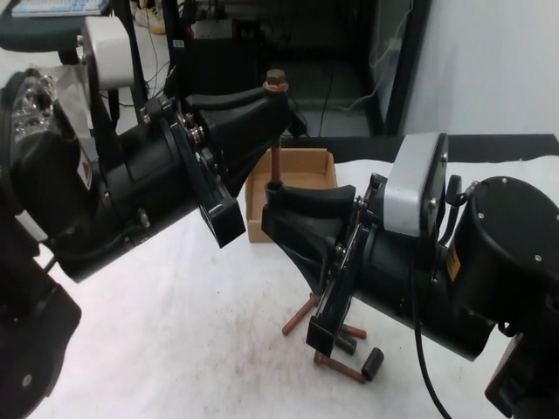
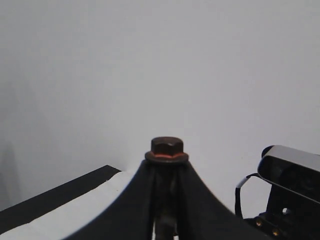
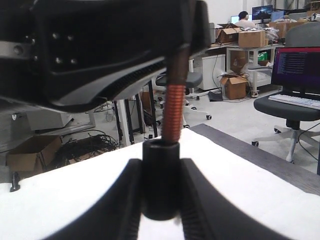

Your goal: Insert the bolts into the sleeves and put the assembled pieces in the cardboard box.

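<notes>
Copper-toned threaded steel bolt [image 1: 275, 159] meets a short black cylindrical sleeve [image 1: 273, 187], held in the air just on the near side of the open brown cardboard box [image 1: 301, 154].
Left gripper [image 1: 276, 98] is clamped on the shank just under the hex head, and right gripper [image 1: 281, 202] is closed round the sleeve, with the thread tip in its mouth. Both parts look stiff, small and fairly dense. The smooth sleeve may twist, so a grip across its middle suits it. A yellow sticker [image 1: 454, 260] on the right arm is too small to read.
</notes>
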Robot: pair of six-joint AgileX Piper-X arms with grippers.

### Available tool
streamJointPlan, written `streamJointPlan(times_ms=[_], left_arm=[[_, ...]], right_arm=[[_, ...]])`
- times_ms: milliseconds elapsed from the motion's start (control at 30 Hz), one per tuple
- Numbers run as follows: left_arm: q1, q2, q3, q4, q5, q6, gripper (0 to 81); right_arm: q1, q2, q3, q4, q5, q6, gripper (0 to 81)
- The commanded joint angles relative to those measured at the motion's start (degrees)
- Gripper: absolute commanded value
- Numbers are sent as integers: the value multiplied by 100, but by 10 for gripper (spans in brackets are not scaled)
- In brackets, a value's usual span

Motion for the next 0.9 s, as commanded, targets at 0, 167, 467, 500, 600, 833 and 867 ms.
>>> streamJointPlan(times_ms=[0,167,467,500,600,833,867], left_arm=[[8,-12,-58,54,18,37,2],[8,-12,-58,54,18,37,2],[8,-12,-58,54,18,37,2],[8,-12,-58,54,18,37,2],[8,-12,-58,54,18,37,2],[8,-12,-58,482,17,37,2],[8,-12,-58,588,17,37,2]], right_arm=[[-22,-42,-31,-125,15,-15,9],[-22,-42,-31,-126,57,-15,9],[-73,-42,-31,-368,289,-15,9],[-72,-42,-31,-458,299,-15,9],[-72,-42,-31,-605,301,-15,9],[-72,-42,-31,-604,286,-15,9],[-72,-42,-31,-604,286,-15,9]])
